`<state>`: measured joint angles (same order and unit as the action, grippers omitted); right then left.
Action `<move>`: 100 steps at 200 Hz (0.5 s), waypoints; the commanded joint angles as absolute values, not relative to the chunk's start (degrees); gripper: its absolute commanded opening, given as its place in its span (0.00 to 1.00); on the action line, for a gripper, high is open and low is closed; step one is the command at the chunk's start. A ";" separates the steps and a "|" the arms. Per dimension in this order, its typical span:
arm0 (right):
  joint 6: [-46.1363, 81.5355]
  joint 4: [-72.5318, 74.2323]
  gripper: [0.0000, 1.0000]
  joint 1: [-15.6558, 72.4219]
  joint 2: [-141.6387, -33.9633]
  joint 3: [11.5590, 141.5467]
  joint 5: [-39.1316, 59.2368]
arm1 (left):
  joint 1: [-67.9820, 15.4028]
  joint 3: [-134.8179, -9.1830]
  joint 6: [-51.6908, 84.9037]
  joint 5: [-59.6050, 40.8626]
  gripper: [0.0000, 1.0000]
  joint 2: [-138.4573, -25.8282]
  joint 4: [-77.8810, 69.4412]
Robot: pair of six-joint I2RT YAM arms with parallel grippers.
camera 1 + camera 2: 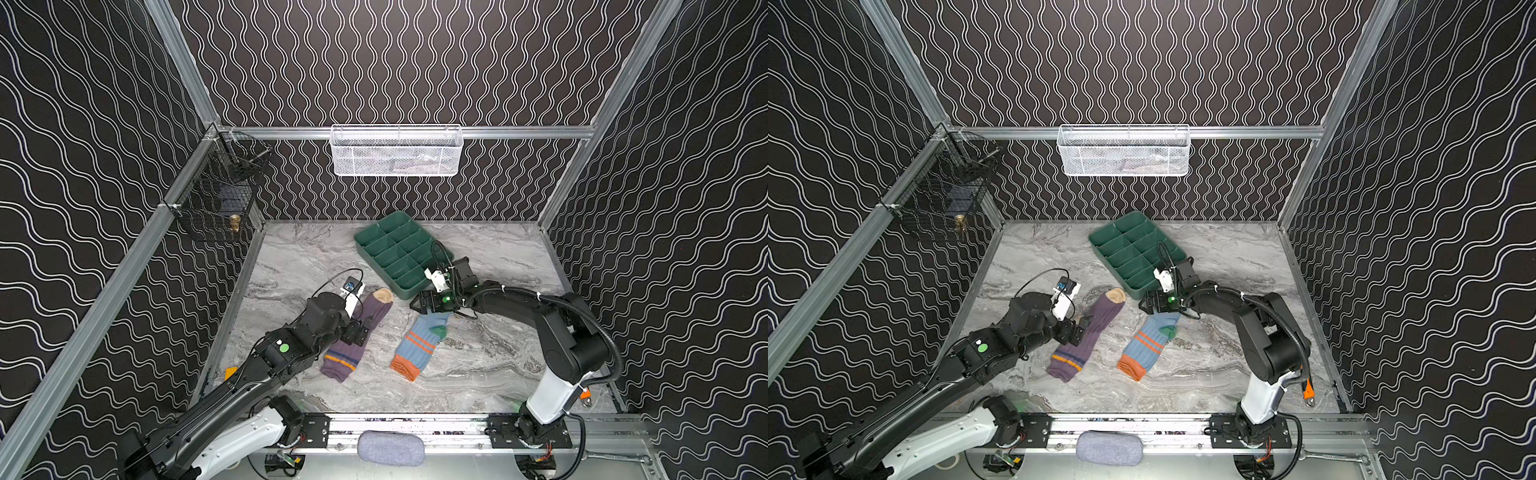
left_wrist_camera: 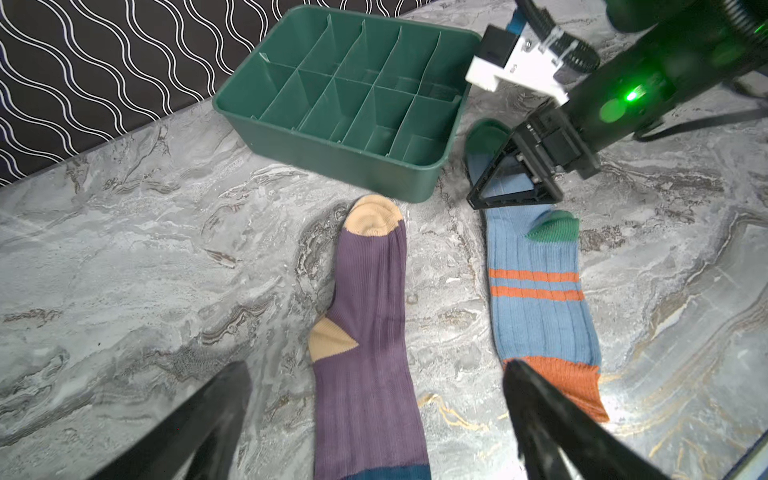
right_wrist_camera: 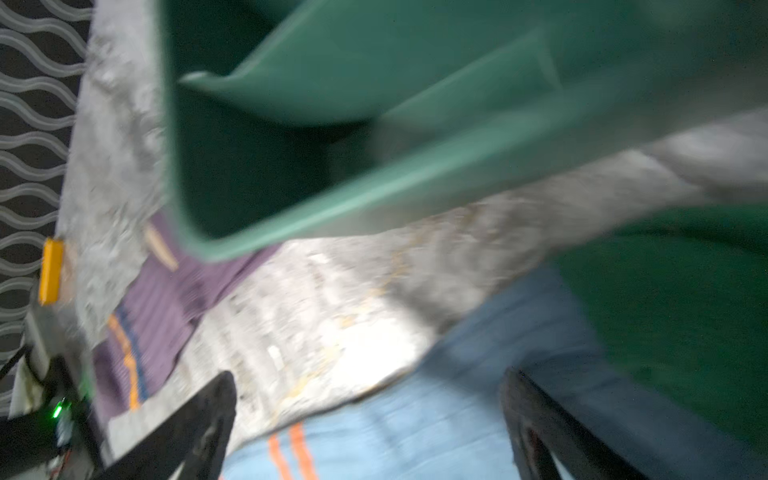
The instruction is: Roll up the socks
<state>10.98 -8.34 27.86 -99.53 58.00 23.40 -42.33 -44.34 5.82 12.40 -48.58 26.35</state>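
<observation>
On the marble table [image 1: 478, 374] at frame centre, purple sock [image 1: 347, 353] and blue sock [image 1: 419, 345] lie flat, toes pointing upper right; my left jaws gape empty over the purple, my right jaws likewise over the blue's toe.

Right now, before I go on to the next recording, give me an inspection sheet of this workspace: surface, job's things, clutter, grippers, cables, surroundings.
Surface: marble tabletop; no spill seen.
Job's things: purple sock and light blue sock lie flat, unrolled, side by side and apart.
Clutter: green divider tray beyond the socks' toes; small yellow item at the left table edge.
Grippers: left gripper open, over the purple sock; right gripper open, over the light blue sock's toe end; neither holds anything.
Cables: black conduit tied along the right arm; no snag seen.
Surroundings: white mesh basket on the back rail, black wire basket on the left rail, grey pad on the front rail.
</observation>
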 commanded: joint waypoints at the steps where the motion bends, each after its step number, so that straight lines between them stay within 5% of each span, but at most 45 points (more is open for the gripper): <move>1: 7.35 -12.98 1.00 29.08 -92.92 58.66 24.21 | -42.29 -44.01 6.26 11.25 0.99 -47.15 24.22; 50: 14.00 -19.21 0.99 34.49 -77.03 55.04 18.00 | -42.33 -48.22 8.58 12.06 0.99 -47.28 30.11; 100: 21.99 -16.78 0.98 48.59 -76.15 48.22 18.62 | -42.30 -48.99 14.44 21.49 0.99 -44.24 34.32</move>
<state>16.27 -17.69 44.56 -76.03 51.24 18.48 -42.30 -49.08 11.18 16.64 -45.58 32.10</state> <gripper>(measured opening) 0.981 0.990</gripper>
